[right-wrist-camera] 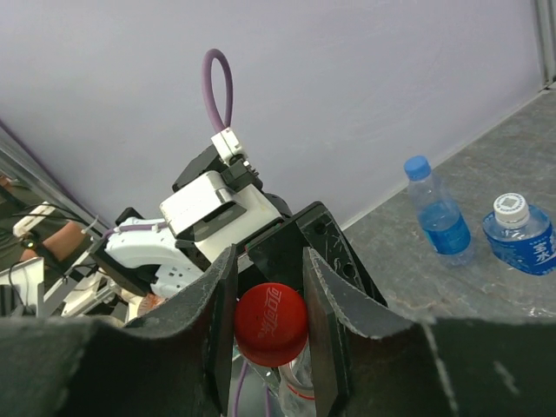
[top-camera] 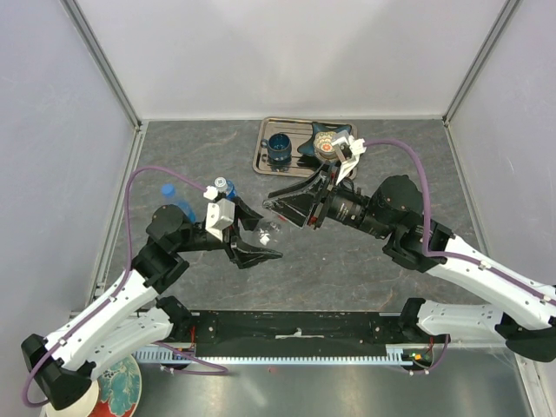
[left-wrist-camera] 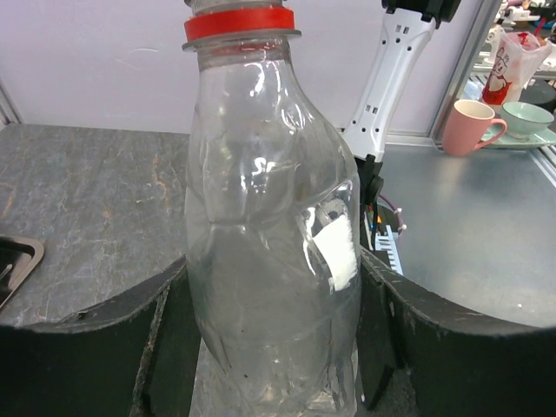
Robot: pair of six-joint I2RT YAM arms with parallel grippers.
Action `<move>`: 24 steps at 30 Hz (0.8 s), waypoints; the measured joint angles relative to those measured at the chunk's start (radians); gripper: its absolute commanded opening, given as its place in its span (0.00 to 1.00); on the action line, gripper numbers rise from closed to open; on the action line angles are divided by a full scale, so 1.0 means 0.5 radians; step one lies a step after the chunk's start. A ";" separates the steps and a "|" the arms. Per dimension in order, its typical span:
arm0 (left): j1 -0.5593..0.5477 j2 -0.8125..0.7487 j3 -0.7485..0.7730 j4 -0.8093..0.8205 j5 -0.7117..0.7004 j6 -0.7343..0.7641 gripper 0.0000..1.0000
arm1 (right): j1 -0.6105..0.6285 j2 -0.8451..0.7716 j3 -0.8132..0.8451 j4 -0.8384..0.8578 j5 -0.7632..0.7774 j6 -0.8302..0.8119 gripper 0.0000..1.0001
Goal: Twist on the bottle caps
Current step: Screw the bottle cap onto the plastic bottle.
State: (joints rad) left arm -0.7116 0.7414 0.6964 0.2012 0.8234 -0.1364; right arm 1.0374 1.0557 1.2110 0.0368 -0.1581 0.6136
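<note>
Clenching the left gripper (left-wrist-camera: 274, 347) on the clear bottle (left-wrist-camera: 269, 261), held upright above the table. Pinching the red cap (right-wrist-camera: 270, 323) between the right gripper (right-wrist-camera: 271, 314) fingers, directly above the bottle neck, embossed top facing the wrist camera. Showing crinkled transparent walls, a white label patch and a red neck ring (left-wrist-camera: 239, 23). Standing to the left: two blue-labelled bottles, one blue-capped (right-wrist-camera: 439, 213), one white-capped (right-wrist-camera: 519, 233).
</note>
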 measured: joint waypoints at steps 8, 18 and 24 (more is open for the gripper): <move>0.057 -0.001 0.000 0.039 0.031 -0.043 0.02 | 0.003 -0.031 0.008 -0.063 0.104 -0.126 0.27; 0.095 -0.024 0.000 0.082 0.058 -0.104 0.02 | 0.004 -0.002 0.037 -0.079 0.117 -0.204 0.27; 0.123 -0.039 -0.010 0.082 0.060 -0.130 0.02 | 0.012 0.057 0.069 -0.060 0.114 -0.224 0.27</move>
State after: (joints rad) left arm -0.6502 0.7219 0.6914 0.2424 0.8532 -0.2012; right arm 1.0435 1.0843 1.2453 0.0067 -0.1013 0.5018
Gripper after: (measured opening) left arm 0.670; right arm 0.400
